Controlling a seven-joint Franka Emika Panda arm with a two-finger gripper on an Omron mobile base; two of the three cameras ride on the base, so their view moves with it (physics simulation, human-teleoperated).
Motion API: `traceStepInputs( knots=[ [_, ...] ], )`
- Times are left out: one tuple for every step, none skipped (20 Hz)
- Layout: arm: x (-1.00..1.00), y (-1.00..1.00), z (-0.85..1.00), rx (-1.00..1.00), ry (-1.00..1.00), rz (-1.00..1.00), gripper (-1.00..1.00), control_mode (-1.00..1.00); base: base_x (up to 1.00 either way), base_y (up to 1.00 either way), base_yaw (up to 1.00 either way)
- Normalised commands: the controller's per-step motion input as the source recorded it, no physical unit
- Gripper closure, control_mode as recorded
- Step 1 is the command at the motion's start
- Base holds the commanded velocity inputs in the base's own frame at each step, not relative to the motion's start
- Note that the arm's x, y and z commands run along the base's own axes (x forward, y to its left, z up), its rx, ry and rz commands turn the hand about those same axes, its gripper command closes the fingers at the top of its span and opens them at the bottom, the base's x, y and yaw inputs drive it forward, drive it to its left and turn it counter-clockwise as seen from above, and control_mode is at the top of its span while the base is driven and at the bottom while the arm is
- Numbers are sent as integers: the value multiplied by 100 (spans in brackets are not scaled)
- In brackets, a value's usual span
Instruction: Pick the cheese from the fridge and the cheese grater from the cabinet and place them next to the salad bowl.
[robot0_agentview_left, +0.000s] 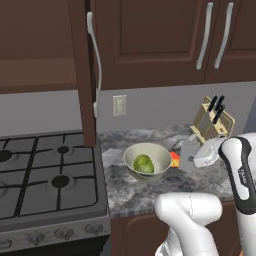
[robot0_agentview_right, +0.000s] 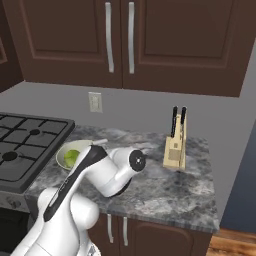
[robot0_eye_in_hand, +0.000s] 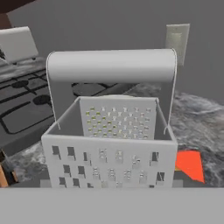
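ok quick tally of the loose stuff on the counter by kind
salad bowl: 1
lettuce head: 1
cheese: 1
knife block: 1
total: 4

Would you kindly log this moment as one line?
grey perforated metal box grater: just over counter | yellow-orange cheese wedge: beside cream-white salad bowl | gripper: at grater, state unclear
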Motion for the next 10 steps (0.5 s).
traceStepInputs(
  knots=[
    [22, -21, -51, 0, 0, 0, 100, -100, 0, 0, 0],
    [17, -25, -44, 0, 0, 0, 100, -100, 0, 0, 0],
    [15, -31, -41, 0, 0, 0, 100, -100, 0, 0, 0],
    [22, -30, -42, 0, 0, 0, 100, -100, 0, 0, 0],
    [24, -32, -39, 0, 0, 0, 100, -100, 0, 0, 0],
    [32, -27, -36, 0, 0, 1, 100, -100, 0, 0, 0],
    [42, -19, -36, 0, 0, 3, 100, -100, 0, 0, 0],
    [44, -13, -31, 0, 0, 3, 100, -100, 0, 0, 0],
    [43, -7, -27, 0, 0, 5, 100, -100, 0, 0, 0],
    [32, -1, -17, 0, 0, 7, 100, -100, 0, 0, 0]
  ],
)
